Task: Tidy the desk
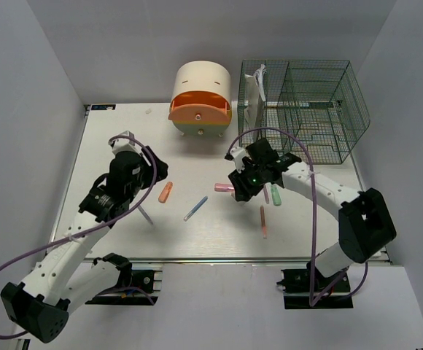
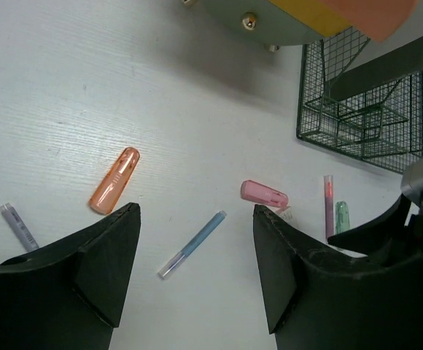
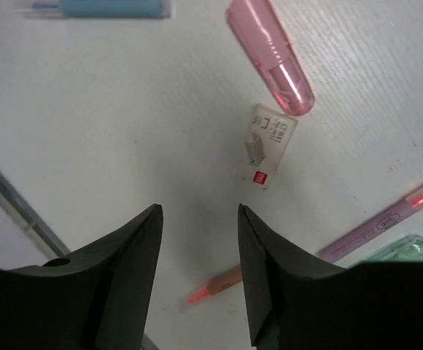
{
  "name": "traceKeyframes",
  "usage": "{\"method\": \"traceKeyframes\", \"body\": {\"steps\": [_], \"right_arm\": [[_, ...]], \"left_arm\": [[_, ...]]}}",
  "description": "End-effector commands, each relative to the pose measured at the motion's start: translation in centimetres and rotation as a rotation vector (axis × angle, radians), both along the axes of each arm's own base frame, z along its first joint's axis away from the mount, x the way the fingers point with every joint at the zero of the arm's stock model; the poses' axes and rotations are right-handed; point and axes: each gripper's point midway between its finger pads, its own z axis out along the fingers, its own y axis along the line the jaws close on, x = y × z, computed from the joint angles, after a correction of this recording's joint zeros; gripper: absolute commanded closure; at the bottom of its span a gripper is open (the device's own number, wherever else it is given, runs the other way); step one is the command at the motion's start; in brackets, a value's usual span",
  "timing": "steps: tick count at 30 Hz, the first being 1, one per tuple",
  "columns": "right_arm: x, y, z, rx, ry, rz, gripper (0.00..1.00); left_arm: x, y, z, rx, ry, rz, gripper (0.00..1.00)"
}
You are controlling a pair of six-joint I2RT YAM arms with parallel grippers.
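Two pincers, both with fingers apart and gripping nothing: left pincer [image 2: 195, 210] mid-left of the top view, right pincer [image 3: 199, 209] centre-right. White tabletop [image 1: 197, 157] fills mid-frame, metal rail [image 1: 219, 264] along its bottom edge, plain grey walls [image 1: 124, 44] around. Drawer box [image 1: 200, 95] upper centre, green wire mesh organizer [image 1: 306, 109] upper right. Orange cap [image 1: 165, 192] and blue pen [image 1: 195, 208] lie loose mid-frame.

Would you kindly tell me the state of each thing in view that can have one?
left tool, open, empty, above the desk
right tool, open, empty
orange highlighter, lying flat
pink highlighter, lying flat
blue pen, lying flat
wire organizer, upright
drawer box, upright
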Motion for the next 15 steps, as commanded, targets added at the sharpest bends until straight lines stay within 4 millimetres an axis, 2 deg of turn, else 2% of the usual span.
{"method": "traceKeyframes", "body": {"steps": [1, 2, 7, 11, 15], "right_arm": [[2.8, 0.8, -0.5, -0.008, -0.027, -0.184, 0.48], [2.9, 0.8, -1.4, -0.019, 0.0, -0.205, 0.48], [4.1, 1.7, -2.4, -0.042, 0.021, -0.27, 0.48], [5.0, 1.3, -4.1, -0.108, 0.012, -0.285, 0.41], [5.2, 1.2, -5.4, -0.139, 0.012, -0.275, 0.39]], "left_arm": [[-0.8, 0.9, -0.1, -0.024, 0.007, 0.046, 0.27], [-1.0, 1.1, -0.1, -0.026, 0.009, 0.053, 0.27], [-1.3, 1.3, -0.3, -0.033, 0.02, 0.065, 0.27], [-1.6, 1.5, -0.5, -0.042, 0.025, 0.074, 0.27], [-1.8, 1.8, -0.7, -0.04, 0.026, 0.088, 0.27]]}}
